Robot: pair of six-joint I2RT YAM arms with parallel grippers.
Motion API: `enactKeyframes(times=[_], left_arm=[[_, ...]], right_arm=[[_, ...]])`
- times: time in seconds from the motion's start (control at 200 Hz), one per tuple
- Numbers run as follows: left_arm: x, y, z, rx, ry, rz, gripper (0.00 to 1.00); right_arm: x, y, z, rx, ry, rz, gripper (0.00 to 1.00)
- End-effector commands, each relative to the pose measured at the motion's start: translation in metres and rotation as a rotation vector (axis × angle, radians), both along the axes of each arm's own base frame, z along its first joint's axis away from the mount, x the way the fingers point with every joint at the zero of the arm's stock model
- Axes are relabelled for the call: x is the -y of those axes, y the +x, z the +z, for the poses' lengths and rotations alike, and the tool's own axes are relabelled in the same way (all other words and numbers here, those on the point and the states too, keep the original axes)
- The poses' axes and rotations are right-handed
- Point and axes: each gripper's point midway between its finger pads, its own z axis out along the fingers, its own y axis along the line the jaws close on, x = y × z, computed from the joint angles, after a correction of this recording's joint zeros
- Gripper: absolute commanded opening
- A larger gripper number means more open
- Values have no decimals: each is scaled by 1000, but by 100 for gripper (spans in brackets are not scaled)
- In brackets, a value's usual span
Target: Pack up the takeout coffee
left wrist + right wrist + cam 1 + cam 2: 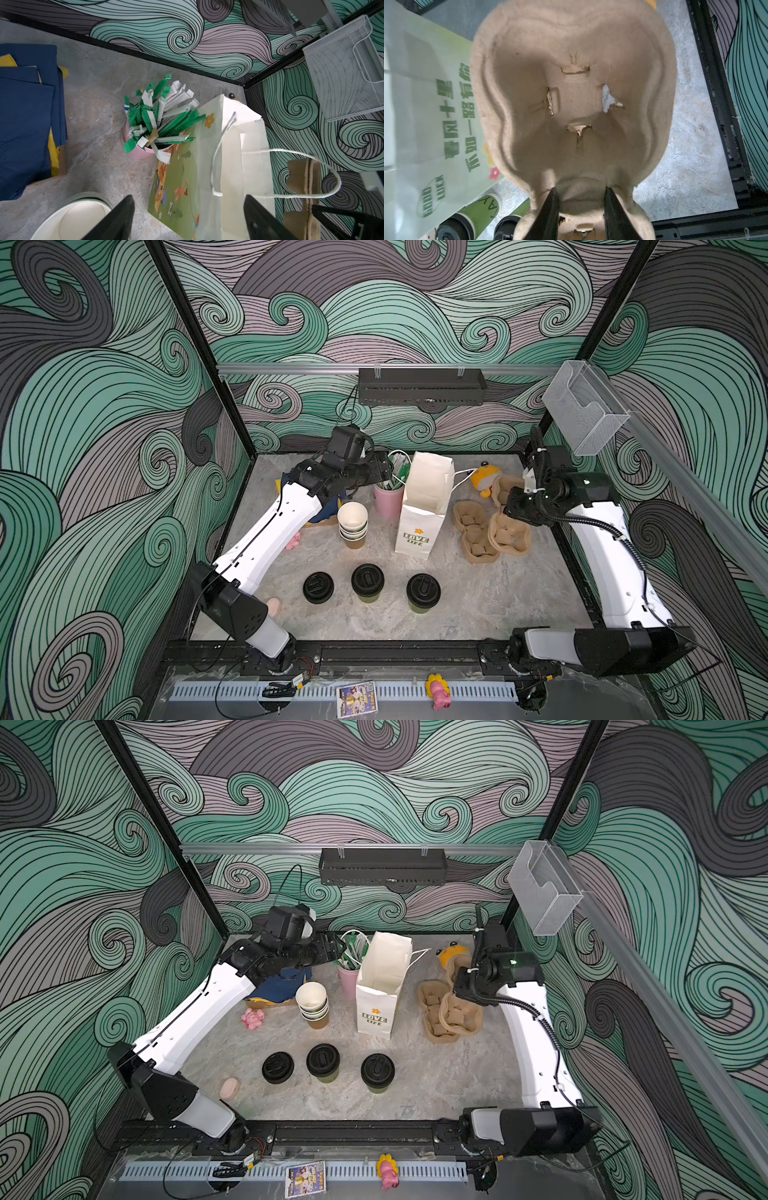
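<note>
The takeout coffee is two olive-green cups with black sip lids, one (368,583) beside the other (423,593), upright at the table's front middle in both top views. They also show in the right wrist view (481,207). A white paper bag (424,506) stands open behind them. My left gripper (188,199) is open, hovering above the bag's rim next to the pink straw cup (145,151), with nothing between its fingers. My right gripper (581,189) is shut on the middle ridge of a brown pulp cup carrier (577,99), holding it tilted right of the bag (509,533).
A loose black lid (318,588) lies left of the lidded cups. A stack of empty cups (352,522) stands left of the bag. One more pulp carrier lies at the right. Blue napkins (25,124) sit at the back left, a yellow toy (484,479) at the back right.
</note>
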Motion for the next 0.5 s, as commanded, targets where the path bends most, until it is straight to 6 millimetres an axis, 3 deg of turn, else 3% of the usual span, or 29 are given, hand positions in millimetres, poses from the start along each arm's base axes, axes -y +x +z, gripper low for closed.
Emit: enactKeyframes(times=[0.0,0.1,0.18,0.345,0.495], left_arm=[[13,-1,13,14,-46,-87,85],[21,0,11,6,-63,-125,86],[24,1,9,0,-72,-135,86],[23,-1,7,-4,-80,-134,86],[19,-4,5,-2,-86,-121,86]], right_arm=[[-3,-27,25,-7,37,-7,24],[-5,-28,44,27,51,-7,24],[-5,-22,42,22,47,-1,24],[-9,9,10,-5,31,43,24],[-14,37,-38,-58,13,118,24]])
